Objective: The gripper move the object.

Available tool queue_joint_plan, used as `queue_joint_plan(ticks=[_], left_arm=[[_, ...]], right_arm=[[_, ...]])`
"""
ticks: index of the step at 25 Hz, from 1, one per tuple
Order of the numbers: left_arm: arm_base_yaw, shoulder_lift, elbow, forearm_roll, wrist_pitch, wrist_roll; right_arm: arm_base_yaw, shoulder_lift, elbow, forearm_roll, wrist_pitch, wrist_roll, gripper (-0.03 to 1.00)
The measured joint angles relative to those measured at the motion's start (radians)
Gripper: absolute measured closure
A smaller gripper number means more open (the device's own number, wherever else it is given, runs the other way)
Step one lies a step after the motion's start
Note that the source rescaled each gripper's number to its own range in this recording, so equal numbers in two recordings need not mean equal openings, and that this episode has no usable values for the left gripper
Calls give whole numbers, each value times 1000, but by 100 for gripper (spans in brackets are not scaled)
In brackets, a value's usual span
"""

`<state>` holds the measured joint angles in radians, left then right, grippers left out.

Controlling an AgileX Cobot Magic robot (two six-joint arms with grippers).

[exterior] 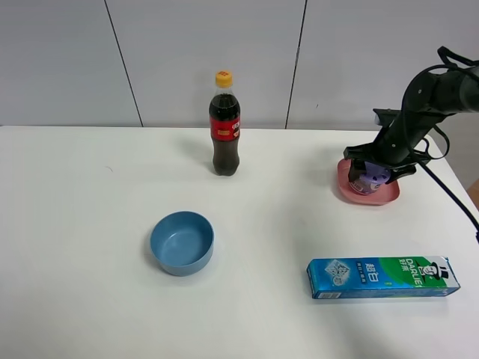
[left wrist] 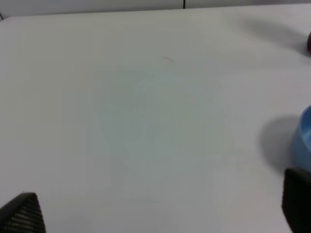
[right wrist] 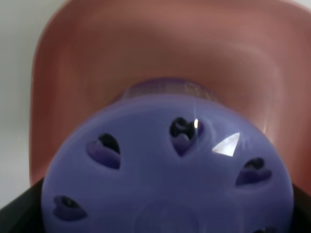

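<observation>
The object (exterior: pixel 376 178), a small round container with a purple lid, is over the pink plate (exterior: pixel 391 196) at the right of the table. My right gripper (exterior: pixel 372 173), a black claw on a thick black arm, has its jaws on either side of the object and is shut on it. In the right wrist view the purple lid (right wrist: pixel 170 170) with its ring of heart-shaped holes fills the frame, with the pink plate (right wrist: pixel 146 48) behind it and black fingers (right wrist: pixel 14 216) at the corners. My left gripper (left wrist: pixel 158 213) is open and empty over bare table; it is not seen in the exterior view.
A cola bottle (exterior: pixel 224 127) stands at the back centre. A blue bowl (exterior: pixel 182 241) sits left of centre and shows at the edge of the left wrist view (left wrist: pixel 303 141). A blue-green toothpaste box (exterior: pixel 383 277) lies at the front right.
</observation>
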<state>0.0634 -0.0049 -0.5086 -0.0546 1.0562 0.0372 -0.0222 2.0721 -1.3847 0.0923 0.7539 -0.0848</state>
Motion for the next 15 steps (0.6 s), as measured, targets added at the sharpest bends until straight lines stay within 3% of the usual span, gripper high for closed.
queue_joint_plan(ticks=[4, 5, 6, 7, 9, 11, 15], left_arm=[[0, 0, 0, 0, 0, 0], [0, 0, 0, 0, 0, 0], [0, 0, 0, 0, 0, 0], [0, 0, 0, 0, 0, 0], [0, 0, 0, 0, 0, 0], [0, 0, 0, 0, 0, 0], [0, 0, 0, 0, 0, 0]], right_arm=[[0, -7, 0, 0, 13, 0, 94], [0, -11, 0, -1, 12, 0, 73], [0, -22, -1, -3, 9, 0, 43], [0, -33, -1, -6, 6, 0, 24], [0, -50, -1, -11, 0, 0, 8], [0, -66, -1, -11, 2, 0, 1], [0, -99, -1, -4, 46, 0, -2]])
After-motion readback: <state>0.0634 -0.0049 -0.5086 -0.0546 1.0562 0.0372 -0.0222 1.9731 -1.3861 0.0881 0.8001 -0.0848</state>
